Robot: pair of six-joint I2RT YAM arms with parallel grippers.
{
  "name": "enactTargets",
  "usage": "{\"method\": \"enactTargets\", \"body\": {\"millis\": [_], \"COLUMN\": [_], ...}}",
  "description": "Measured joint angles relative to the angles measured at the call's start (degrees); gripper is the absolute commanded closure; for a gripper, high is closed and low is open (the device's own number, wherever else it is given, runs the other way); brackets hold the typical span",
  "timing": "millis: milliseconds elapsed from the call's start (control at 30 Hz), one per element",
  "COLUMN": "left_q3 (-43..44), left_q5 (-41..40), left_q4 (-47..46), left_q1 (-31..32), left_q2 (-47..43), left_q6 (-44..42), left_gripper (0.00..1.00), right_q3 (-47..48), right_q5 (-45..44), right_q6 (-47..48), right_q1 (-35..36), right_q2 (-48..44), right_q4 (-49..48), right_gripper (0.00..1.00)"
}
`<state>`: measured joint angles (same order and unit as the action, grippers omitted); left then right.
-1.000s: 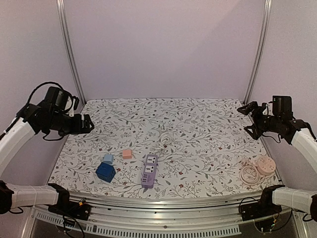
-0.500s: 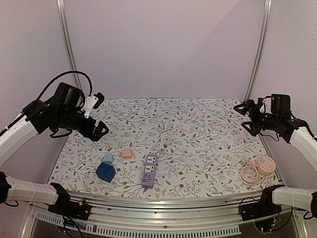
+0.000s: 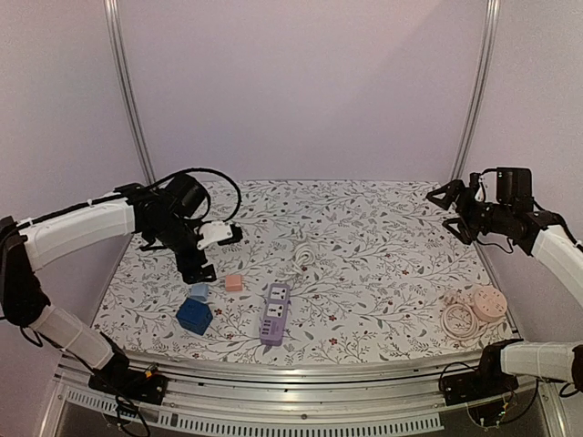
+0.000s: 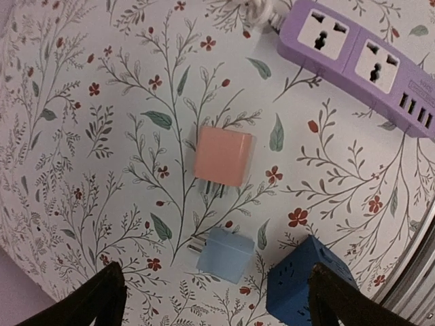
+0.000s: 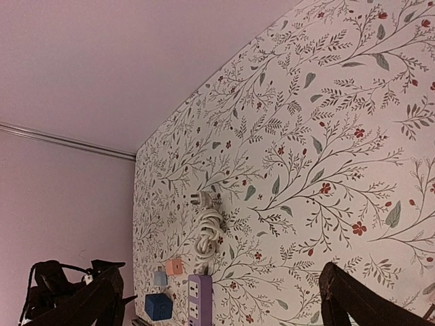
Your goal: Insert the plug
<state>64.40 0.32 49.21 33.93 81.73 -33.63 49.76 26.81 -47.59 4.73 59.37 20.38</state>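
Observation:
A purple power strip [image 3: 274, 312] lies near the front middle of the table, its white cord [image 3: 307, 257] coiled behind it. A pink plug [image 3: 234, 283] and a light blue plug [image 3: 199, 291] lie left of it, prongs out. My left gripper [image 3: 217, 253] is open and empty, hovering just behind and above the two plugs. In the left wrist view the pink plug [image 4: 224, 157] and the light blue plug [image 4: 225, 253] lie between my spread fingers [image 4: 95, 299], with the strip [image 4: 360, 56] at upper right. My right gripper [image 3: 446, 211] is open and empty at the far right.
A dark blue cube socket [image 3: 194, 315] sits in front of the light blue plug, also in the left wrist view [image 4: 309, 282]. A pink round cord reel [image 3: 483, 305] lies at front right. Metal frame posts [image 3: 127, 100] stand at the back corners.
My left arm has swung right and down from the table's left edge to above the pink and light blue plugs. My right gripper has shifted only slightly.

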Motion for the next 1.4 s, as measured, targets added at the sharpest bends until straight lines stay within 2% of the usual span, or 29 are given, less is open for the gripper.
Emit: {"method": "enactTargets", "body": {"millis": [267, 633, 1133, 1400], "left_q3": [0.07, 2.47, 3.56, 2.82], "left_q5": [1.03, 2.89, 6.86, 7.93], "left_q4": [-1.05, -5.01, -8.15, -9.44], "left_q1": [0.04, -0.48, -4.11, -4.11], "left_q2": [9.22, 20.90, 23.19, 23.34], "left_q6": [-6.10, -8.70, -8.76, -8.24], "left_gripper": [0.18, 0.25, 0.28, 0.35], "right_q3": [1.22, 2.56, 3.15, 3.15], "right_q5": [0.48, 0.79, 0.72, 0.42], "right_q6": [1.44, 1.84, 1.86, 1.90], "right_q1": [0.15, 0.22, 0.26, 0.26], "right_q2": [0.68, 1.25, 1.88, 1.88], "right_q4": [2.08, 4.33, 5.88, 6.38], "right_gripper": [0.01, 0.01, 0.01, 0.01]}}
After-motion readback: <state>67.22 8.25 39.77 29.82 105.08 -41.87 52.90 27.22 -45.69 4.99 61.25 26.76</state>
